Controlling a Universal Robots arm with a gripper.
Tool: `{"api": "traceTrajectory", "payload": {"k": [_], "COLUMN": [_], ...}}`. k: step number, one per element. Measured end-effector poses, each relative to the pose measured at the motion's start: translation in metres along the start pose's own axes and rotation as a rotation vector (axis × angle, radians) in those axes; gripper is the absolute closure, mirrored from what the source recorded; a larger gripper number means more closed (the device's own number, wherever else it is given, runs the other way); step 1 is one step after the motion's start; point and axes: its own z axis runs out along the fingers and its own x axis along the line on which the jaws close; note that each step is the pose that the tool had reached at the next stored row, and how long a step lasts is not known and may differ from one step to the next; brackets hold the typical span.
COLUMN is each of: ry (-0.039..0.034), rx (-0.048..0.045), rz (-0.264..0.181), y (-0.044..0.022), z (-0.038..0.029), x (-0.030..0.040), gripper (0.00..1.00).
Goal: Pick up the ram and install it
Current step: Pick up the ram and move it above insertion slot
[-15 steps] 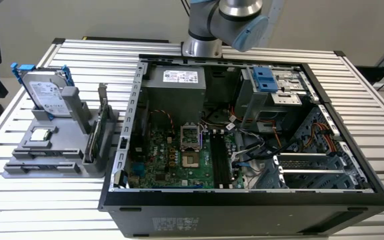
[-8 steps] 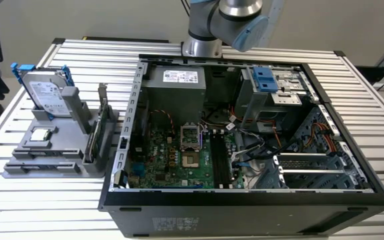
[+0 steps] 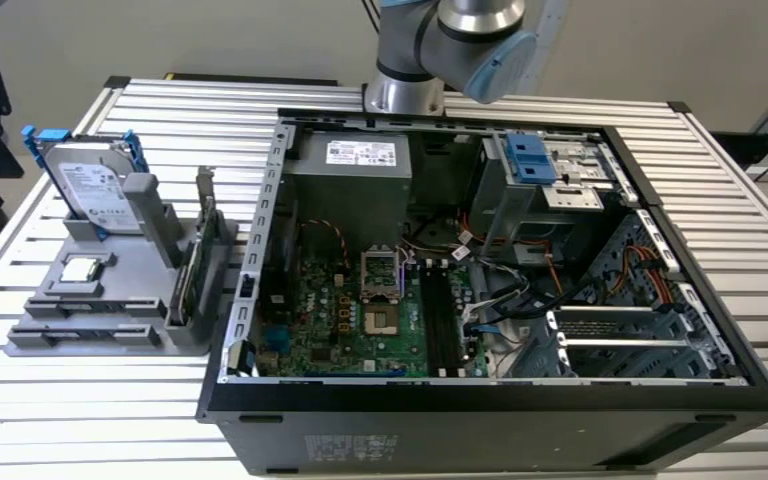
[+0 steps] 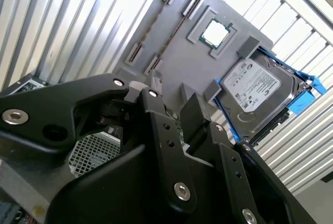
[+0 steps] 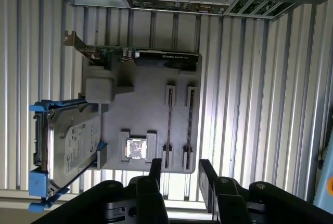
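Note:
The ram [image 5: 169, 125] stands on edge as a thin dark stick between end clips on the grey parts holder [image 5: 140, 104], with a second alike strip [image 5: 189, 122] beside it. In the second wrist view the ram [image 4: 156, 24] runs as a thin line across the holder [image 4: 177, 57]. My gripper [image 5: 179, 168] hangs open above the holder's edge by the ram's end clips, with nothing between its black fingers [image 5: 156, 172]. The second wrist view also has the gripper [image 4: 173, 95] over that holder. The motherboard's black slots [image 3: 444, 320] lie inside the open case [image 3: 491, 400].
On the holder [image 3: 91, 300] stand a hard drive in a blue bracket [image 5: 67, 146], a small square silver chip [image 5: 137, 148] and an upright card with a metal bracket [image 5: 140, 57]. The open computer case sits to the exterior view's right of it. The slatted metal table [image 3: 77, 410] runs around both.

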Motion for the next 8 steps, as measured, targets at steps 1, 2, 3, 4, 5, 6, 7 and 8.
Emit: {"api": "traceTrajectory", "payload": {"k": [1,2,3,4,5,6,7,8], "ry": [0.0001,0.0000,0.0001,0.0001,0.0001,0.0001,0.0001,0.0001], "rx": [-0.0001,0.0000,0.0000,0.0000,-0.0001,-0.0001,-0.0001,-0.0001], "rz": [0.000,0.000,0.000,0.000,0.000,0.000,0.000,0.000], "y": [0.0000,0.0001,0.0000,0.0000,0.0001,0.0001,0.0000,0.0000], "z": [0.0007,0.0013,0.0020,0.0026,0.0032,0.0038,0.0042,0.0048], "x": [0.0000,0.0000,0.0000,0.0000,0.0000,0.0000,0.0000,0.0000], "gripper": [0.00,0.00,0.00,0.00,0.00,0.00,0.00,0.00]}}
